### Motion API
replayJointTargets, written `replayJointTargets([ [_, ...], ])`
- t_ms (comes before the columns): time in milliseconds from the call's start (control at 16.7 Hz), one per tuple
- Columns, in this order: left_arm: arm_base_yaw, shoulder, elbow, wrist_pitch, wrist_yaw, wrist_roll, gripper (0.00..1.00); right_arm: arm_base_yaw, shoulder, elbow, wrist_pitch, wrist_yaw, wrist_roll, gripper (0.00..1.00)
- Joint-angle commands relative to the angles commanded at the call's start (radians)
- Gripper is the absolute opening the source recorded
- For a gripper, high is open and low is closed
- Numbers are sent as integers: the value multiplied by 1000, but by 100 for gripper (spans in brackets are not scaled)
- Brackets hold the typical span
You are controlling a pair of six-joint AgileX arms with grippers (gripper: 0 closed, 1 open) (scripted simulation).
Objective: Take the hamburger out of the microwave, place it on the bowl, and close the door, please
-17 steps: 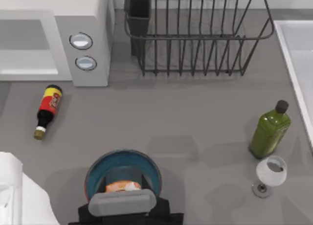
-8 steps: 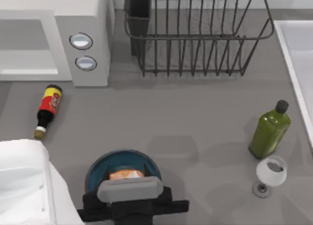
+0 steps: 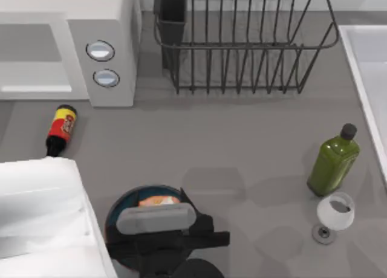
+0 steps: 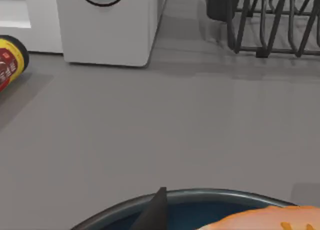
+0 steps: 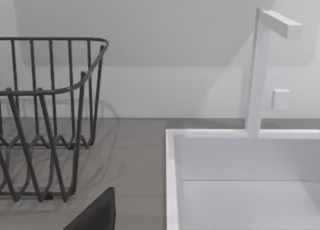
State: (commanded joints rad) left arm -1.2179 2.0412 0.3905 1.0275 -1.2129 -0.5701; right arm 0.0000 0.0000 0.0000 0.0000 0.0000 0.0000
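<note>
The hamburger is seen in the bowl, directly under the left gripper; its grip cannot be told.

In the top view's upper left stands the white boxy microwave; the dark wire dish rack is to its right. The red-labelled dark bottle lies below the microwave. At bottom centre the wide blue bowl holds the small tan hamburger. At right, the green bottle stands above the clear wine glass.
</note>
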Motion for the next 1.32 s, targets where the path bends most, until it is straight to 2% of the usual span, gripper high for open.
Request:
replayJointTargets([
  [180, 0, 0, 0, 0, 0, 0, 0, 0, 0, 0, 0, 0, 0, 100],
  [960, 0, 0, 0, 0, 0, 0, 98, 0, 0, 0, 0, 0, 0, 100],
  [1320, 0, 0, 0, 0, 0, 0, 100, 0, 0, 0, 0, 0, 0, 100],
])
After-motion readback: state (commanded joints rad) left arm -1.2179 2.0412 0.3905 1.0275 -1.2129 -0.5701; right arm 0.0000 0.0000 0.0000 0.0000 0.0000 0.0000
